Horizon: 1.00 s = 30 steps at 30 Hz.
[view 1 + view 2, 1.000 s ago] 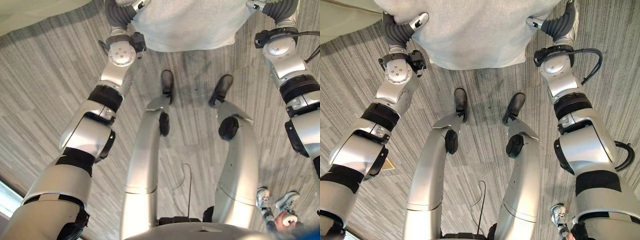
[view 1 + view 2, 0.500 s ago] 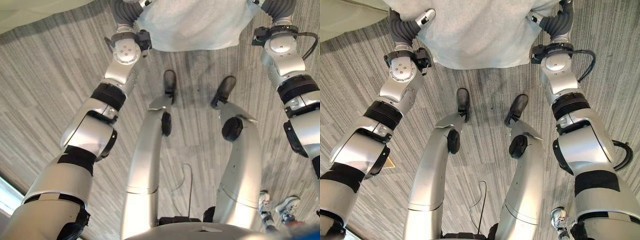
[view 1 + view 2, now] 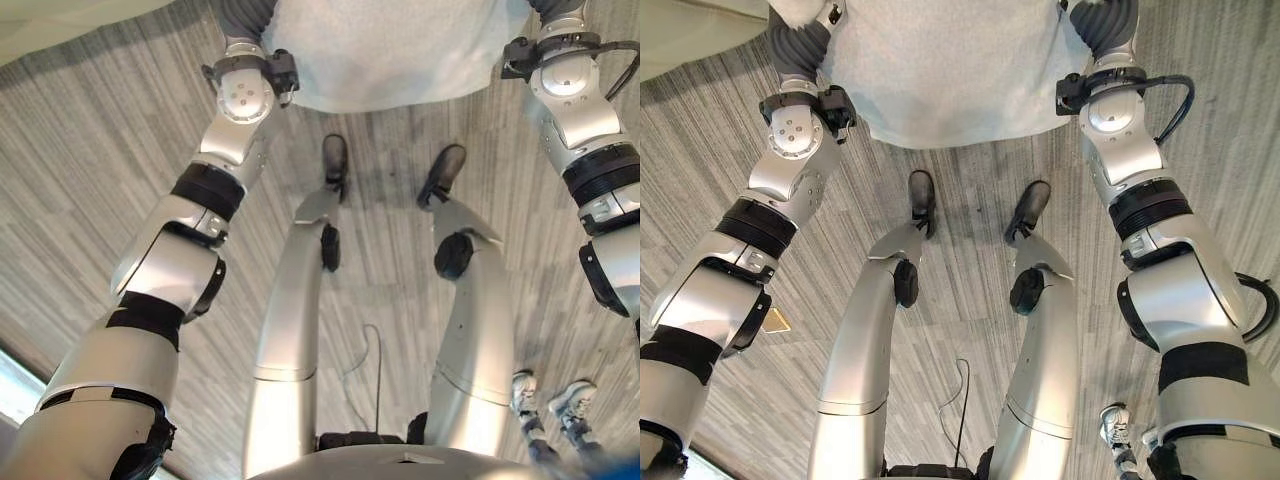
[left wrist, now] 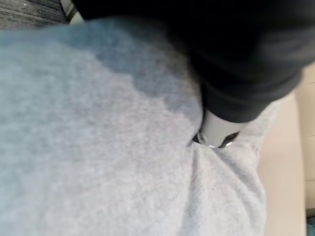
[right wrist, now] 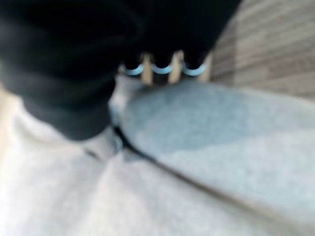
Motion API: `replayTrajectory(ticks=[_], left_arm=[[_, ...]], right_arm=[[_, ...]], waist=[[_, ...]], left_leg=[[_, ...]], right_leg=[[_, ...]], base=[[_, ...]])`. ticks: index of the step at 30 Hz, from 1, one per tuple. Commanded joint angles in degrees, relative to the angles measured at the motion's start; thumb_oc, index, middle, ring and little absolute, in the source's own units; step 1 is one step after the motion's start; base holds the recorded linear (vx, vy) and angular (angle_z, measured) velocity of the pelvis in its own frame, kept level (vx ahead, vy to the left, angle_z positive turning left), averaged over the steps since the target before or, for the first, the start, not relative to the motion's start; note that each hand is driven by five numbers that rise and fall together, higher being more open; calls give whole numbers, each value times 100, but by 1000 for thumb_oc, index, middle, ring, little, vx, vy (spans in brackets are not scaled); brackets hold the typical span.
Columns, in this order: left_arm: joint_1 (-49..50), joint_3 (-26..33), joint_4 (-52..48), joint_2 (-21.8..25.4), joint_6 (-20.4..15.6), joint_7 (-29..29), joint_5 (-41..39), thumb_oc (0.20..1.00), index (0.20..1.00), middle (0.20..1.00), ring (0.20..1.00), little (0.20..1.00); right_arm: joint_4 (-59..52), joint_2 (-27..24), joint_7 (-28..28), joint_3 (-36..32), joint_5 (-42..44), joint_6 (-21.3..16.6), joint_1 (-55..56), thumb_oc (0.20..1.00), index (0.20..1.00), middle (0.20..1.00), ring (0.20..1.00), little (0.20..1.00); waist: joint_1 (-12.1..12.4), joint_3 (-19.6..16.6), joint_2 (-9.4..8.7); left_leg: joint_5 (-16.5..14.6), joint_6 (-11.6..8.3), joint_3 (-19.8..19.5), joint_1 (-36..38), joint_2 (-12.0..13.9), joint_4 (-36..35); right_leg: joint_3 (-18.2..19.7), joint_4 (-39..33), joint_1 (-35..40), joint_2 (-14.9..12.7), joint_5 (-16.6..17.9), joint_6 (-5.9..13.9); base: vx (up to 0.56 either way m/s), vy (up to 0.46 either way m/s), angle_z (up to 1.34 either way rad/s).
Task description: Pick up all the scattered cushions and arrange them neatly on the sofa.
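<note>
We hold the grey cushion (image 3: pixel 950 70) between our two hands, out ahead and clear of the striped carpet (image 3: pixel 720 150). The left hand (image 4: pixel 216 130) has its thumb dug into the fabric near one edge, pinching it. The right hand (image 5: pixel 147 69) grips the opposite edge, fingers curled over the cushion. Compared with a second ago the cushion sits higher and slightly closer to us, wrists lifted with it — we judge the carry to the sofa is under way, placement yet to come.
</note>
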Motion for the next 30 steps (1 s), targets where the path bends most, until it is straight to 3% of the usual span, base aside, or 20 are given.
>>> replayTrajectory(ticks=[1, 6, 7, 8, 9, 10, 12, 13, 14, 15, 16, 17, 20, 22, 23, 25, 28, 29, 30], left_arm=[[437, 229, -1196, -691, -778, -468, 502, 200, 200, 200, 200, 200], [1808, 354, -2249, -985, -723, -615, 1052, 200, 200, 200, 200, 200], [2019, 403, -2370, -1011, -728, -648, 1077, 200, 200, 200, 200, 200], [2241, 395, -2434, -1034, -735, -703, 1075, 200, 200, 200, 200, 200], [2443, 363, -2558, -1071, -704, -791, 1050, 200, 200, 200, 200, 200], [2464, 361, -2564, -1075, -698, -789, 1050, 200, 200, 200, 200, 200], [3130, 350, -2867, -1065, -683, -978, 1119, 200, 200, 200, 200, 200], [3302, 327, -2963, -1054, -674, -1040, 1130, 200, 200, 200, 200, 200], [3332, 316, -2989, -1044, -667, -1042, 1134, 200, 200, 200, 200, 200], [3750, 368, -3076, -1065, -657, -1132, 1046, 200, 200, 200, 200, 200], [3986, 393, -3171, -1062, -620, -1178, 1038, 200, 200, 200, 200, 200], [4198, 406, -3275, -1023, -600, -1221, 1048, 200, 200, 200, 200, 200], [4768, 478, -3456, -965, -569, -1328, 1047, 200, 200, 200, 200, 200], [5149, 601, -3582, -931, -520, -1428, 974, 200, 200, 200, 200, 200], [5239, 650, -3605, -918, -503, -1407, 1003, 200, 200, 200, 200, 200], [5285, 646, -3596, -950, -467, -1437, 1016, 200, 200, 200, 200, 200], [5433, 668, -3598, -997, -467, -1511, 1028, 200, 200, 200, 200, 200], [5480, 674, -3599, -990, -456, -1558, 999, 200, 200, 200, 200, 200], [5525, 690, -3602, -982, -439, -1571, 995, 200, 200, 200, 200, 200]], right_arm=[[-1001, 595, -132, -78, -519, -786, 241, 200, 200, 200, 200, 200], [-2201, 954, -294, -871, -1187, -792, 1781, 200, 200, 200, 200, 200], [-2299, 994, -256, -929, -1269, -792, 2019, 200, 200, 200, 200, 200], [-2367, 1006, -218, -938, -1357, -769, 2229, 200, 200, 200, 200, 200], [-2539, 1057, -189, -982, -1429, -780, 2527, 200, 200, 200, 200, 200], [-2552, 1059, -188, -982, -1434, -772, 2553, 200, 200, 200, 200, 200], [-2938, 1026, -170, -1102, -1816, -769, 3260, 200, 200, 200, 200, 200], [-3035, 1045, -152, -1137, -1890, -745, 3461, 200, 200, 200, 200, 200], [-3059, 1055, -155, -1150, -1899, -738, 3495, 200, 200, 200, 200, 200], [-3199, 1084, -135, -1255, -1991, -758, 3872, 200, 200, 200, 200, 200], [-3307, 1109, -108, -1281, -2047, -736, 4096, 200, 200, 200, 200, 200], [-3433, 1156, -83, -1371, -2093, -731, 4305, 200, 200, 200, 200, 200], [-3614, 1195, -36, -1521, -2135, -723, 4843, 200, 200, 200, 200, 200], [-3766, 1254, 78, -1627, -2139, -680, 5311, 200, 200, 200, 200, 200], [-3810, 1242, 114, -1681, -2114, -681, 5484, 200, 200, 200, 200, 200], [-3843, 1238, 151, -1776, -2069, -653, 5679, 200, 200, 200, 200, 200], [-3945, 1229, 236, -1828, -2048, -581, 5890, 200, 200, 200, 200, 200], [-3973, 1258, 273, -1840, -2013, -552, 5926, 200, 200, 200, 200, 200], [-3981, 1278, 293, -1817, -2025, -528, 5909, 200, 200, 200, 200, 200]], waist=[[-206, -1057, 428], [-228, -1054, 432], [-206, -1042, 421], [-198, -1093, 409], [-176, -1059, 417], [-193, -1080, 414], [-157, -1043, 439], [-148, -1042, 440], [-140, -997, 465], [-100, -1017, 452], [-132, -1061, 448], [-107, -1046, 467], [-114, -1131, 400], [-94, -1237, 416], [-131, -1281, 370], [-191, -1296, 310], [-363, -1420, 296], [-371, -1450, 304], [-346, -1477, 269]], left_leg=[[-329, -420, -934, -12, -410, -342], [-177, -559, -1201, 1492, -387, -1150], [55, -567, -1245, 1624, -374, -1293], [-104, -586, -1286, 1885, -380, -1358], [129, -600, -1334, 2076, -407, -1535], [-44, -615, -1354, 2176, -409, -1528], [158, -736, -1599, 3017, -407, -2102], [239, -779, -1672, 3180, -417, -2227], [420, -777, -1698, 3164, -419, -2269], [553, -899, -1802, 3499, -385, -2443], [437, -938, -1840, 3790, -341, -2585], [646, -977, -1895, 3902, -313, -2659], [665, -1136, -1865, 4295, -191, -2631], [718, -1041, -1743, 4792, -48, -2850], [552, -1055, -1735, 4998, -54, -2851], [508, -1054, -1542, 5106, -61, -2676], [352, -866, -625, 5332, 158, -2493], [398, -702, -295, 5408, 241, -2461], [326, -681, -157, 5514, 280, -2423]], right_leg=[[170, 274, 448, 318, -805, 645], [-68, -535, 1890, 356, -700, 605], [-133, -675, 2019, 352, -523, 549], [-120, -708, 2245, 361, -702, 572], [-153, -833, 2421, 409, -594, 494], [-122, -810, 2514, 420, -758, 532], [-318, -1170, 3295, 560, -885, 403], [-376, -1248, 3507, 616, -949, 355], [-456, -1306, 3512, 604, -785, 318], [-625, -1496, 3948, 669, -875, 219], [-688, -1645, 4321, 697, -1069, 198], [-871, -1810, 4553, 702, -932, 146], [-1092, -2102, 5332, 736, -1199, 74], [-1385, -2330, 5899, 772, -1035, 48], [-1386, -2405, 6202, 767, -1191, 50], [-1495, -2540, 6601, 725, -1220, 36], [-1556, -2750, 7000, 647, -1085, 100], [-1618, -2882, 7087, 626, -903, 105], [-1571, -2982, 7210, 619, -864, 136]], base=[[-33, -46, 4], [-67, -124, 7], [-50, -128, 8], [-110, -170, 9], [47, -167, 12], [-26, -309, 30], [4, -369, 44], [-103, -189, 43], [-86, -309, 53], [3, -298, 57], [23, -380, 108], [25, -262, 92], [125, -227, 62], [98, -35, 45], [189, -70, 45], [165, -31, 32], [85, 148, 52], [56, 184, 8], [86, 192, -18]])
